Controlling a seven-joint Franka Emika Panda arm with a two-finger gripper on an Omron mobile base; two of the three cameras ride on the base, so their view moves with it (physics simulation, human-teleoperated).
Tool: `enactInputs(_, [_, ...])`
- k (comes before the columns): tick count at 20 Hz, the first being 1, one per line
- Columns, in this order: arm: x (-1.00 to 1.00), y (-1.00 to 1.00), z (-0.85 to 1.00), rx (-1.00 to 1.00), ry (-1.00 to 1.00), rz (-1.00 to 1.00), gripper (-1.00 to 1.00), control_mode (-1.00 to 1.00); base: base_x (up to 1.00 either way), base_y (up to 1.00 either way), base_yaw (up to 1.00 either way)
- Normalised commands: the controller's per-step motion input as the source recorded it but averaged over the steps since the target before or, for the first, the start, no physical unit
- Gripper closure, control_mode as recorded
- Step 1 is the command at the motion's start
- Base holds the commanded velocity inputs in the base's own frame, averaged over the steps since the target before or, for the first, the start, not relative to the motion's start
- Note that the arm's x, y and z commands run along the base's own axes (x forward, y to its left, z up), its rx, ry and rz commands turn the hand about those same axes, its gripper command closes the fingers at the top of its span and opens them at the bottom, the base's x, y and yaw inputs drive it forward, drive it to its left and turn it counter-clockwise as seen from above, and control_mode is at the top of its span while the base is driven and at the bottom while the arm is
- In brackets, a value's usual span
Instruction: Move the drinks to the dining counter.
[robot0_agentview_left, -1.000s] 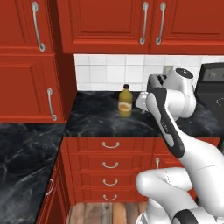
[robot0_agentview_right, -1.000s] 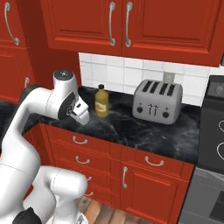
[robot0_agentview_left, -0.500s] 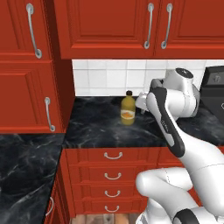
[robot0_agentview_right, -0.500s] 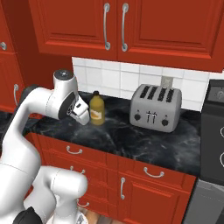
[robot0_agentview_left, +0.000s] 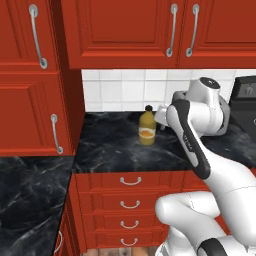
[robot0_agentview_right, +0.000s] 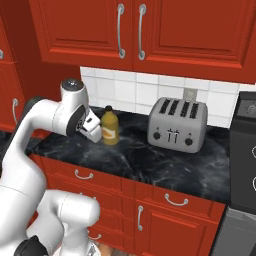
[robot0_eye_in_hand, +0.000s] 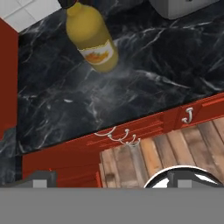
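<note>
An amber-orange juice bottle (robot0_agentview_left: 146, 129) (robot0_agentview_right: 110, 128) (robot0_eye_in_hand: 92, 38) with a dark cap and pale label stands upright on the black marbled worktop (robot0_agentview_right: 150, 160), close to the tiled wall. My gripper (robot0_agentview_left: 161, 116) (robot0_agentview_right: 93, 129) (robot0_eye_in_hand: 113, 178) hangs just beside the bottle and a little nearer the worktop's front edge, above the drawers. It is open, with its fingertips (robot0_eye_in_hand: 42, 178) far apart and nothing between them. It does not touch the bottle. The dining counter is out of view.
A silver toaster (robot0_agentview_right: 177, 125) (robot0_eye_in_hand: 183, 6) stands on the worktop right of the bottle. A black stove (robot0_agentview_right: 245, 150) (robot0_agentview_left: 245, 92) ends the worktop at the right. Red wall cabinets (robot0_agentview_left: 150, 30) hang overhead, a tall red cabinet (robot0_agentview_left: 35, 100) rises left, and drawers (robot0_agentview_left: 130, 200) lie below.
The whole picture has shifted as the base drove closer, so the bottle and toaster look larger and sit further left in the right base view. The arm's pose looks much the same.
</note>
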Motion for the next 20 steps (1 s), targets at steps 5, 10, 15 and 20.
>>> enactInputs(5, [0.00, 0.07, 0.06, -0.03, -0.17, 0.03, -1.00, -1.00, 0.00, 0.00, 0.00])
enactInputs(10, [0.00, -0.01, 0.22, -0.03, -0.37, 0.08, -1.00, -1.00, 0.00, 0.00, 0.00])
enactInputs(15, [0.00, -0.10, 0.21, -0.01, -0.39, 0.13, -1.00, -1.00, 0.00, 0.00, 0.00])
enactInputs(20, [0.01, -0.20, 0.02, -0.01, -0.27, 0.18, -1.00, -1.00, 0.00, 0.00, 0.00])
